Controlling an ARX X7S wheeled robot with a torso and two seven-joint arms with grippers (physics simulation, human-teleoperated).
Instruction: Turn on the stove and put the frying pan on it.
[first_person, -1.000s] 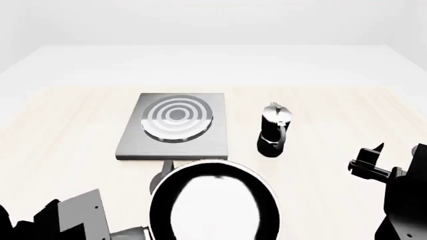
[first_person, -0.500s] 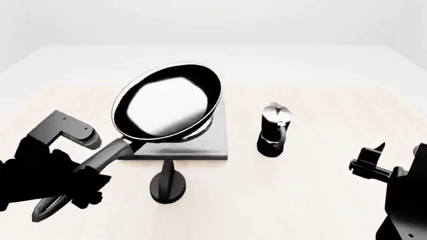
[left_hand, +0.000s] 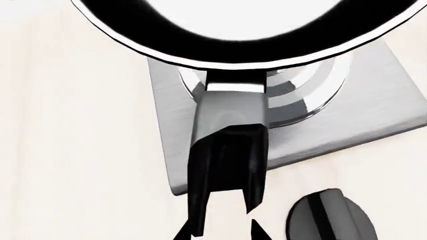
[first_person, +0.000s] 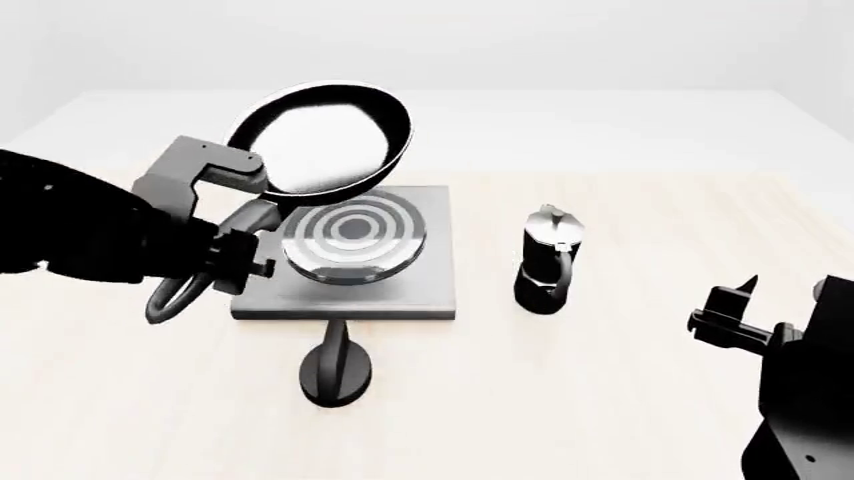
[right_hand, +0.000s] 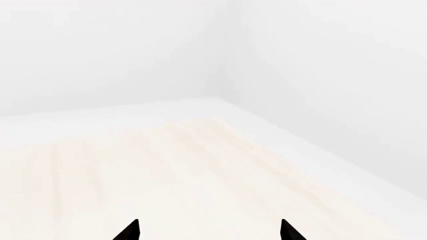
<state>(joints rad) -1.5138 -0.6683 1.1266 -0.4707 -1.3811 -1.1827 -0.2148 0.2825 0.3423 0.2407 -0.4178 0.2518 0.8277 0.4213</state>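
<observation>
Left gripper (first_person: 238, 252), jaws clamped on the handle, carries the frying pan (first_person: 320, 138) tilted, above and just beyond the far-left part of the stove (first_person: 350, 250) burner; handle runs back toward the robot; right gripper (first_person: 754, 315), jaws parted, empty, well apart

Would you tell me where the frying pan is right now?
In the head view the frying pan is held in the air by the left gripper, tilted above the far-left part of the stove.

bare simulated kitchen mock-up: pale wood table (first_person: 641, 380), stove (first_person: 427, 280), moka pot (first_person: 547, 260), white walls.
</observation>
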